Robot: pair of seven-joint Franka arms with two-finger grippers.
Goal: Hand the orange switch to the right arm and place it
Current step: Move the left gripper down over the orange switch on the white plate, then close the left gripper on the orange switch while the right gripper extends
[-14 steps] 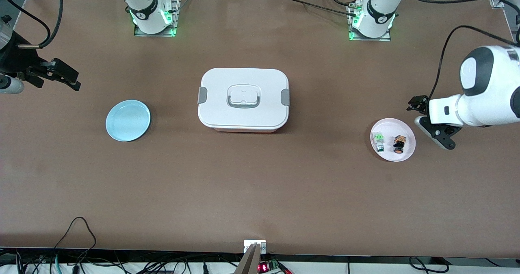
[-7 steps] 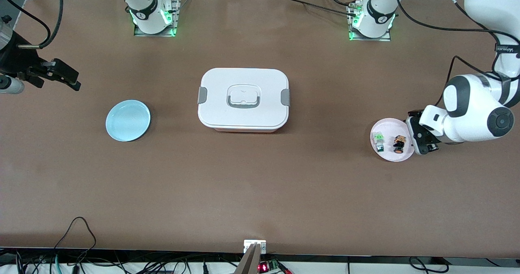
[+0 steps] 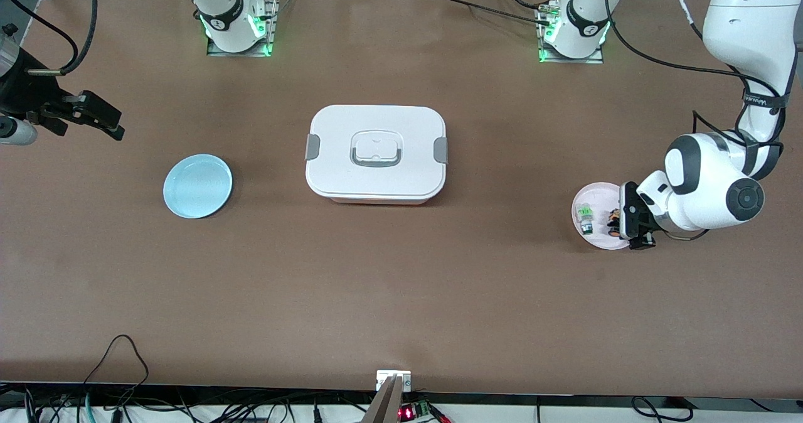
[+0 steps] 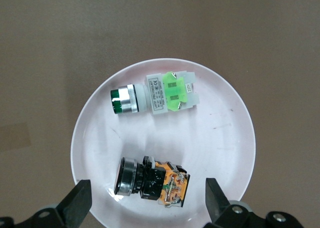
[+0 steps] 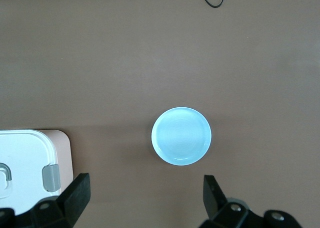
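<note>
Swinging in from the surface's edge, the left tool [image 3: 635,222] now hangs wide open over the pale pink round plate [image 4: 235,118], straddling the black-and-orange stubby switch [image 4: 152,182] for pickup, while the open right tool [image 3: 94,117] waits over bare surface.

The left arm is showing a glossy white shell with dark grey joint caps; green lamps are glowing at the base collars of two other arms. The left arm [image 3: 709,191] is carrying a black cable and a strap bearing small lettering, ending in a black left claw [image 3: 632,223]. The right claw [image 3: 94,118] is appearing black, beside a grey cylinder [image 3: 15,131].
</note>
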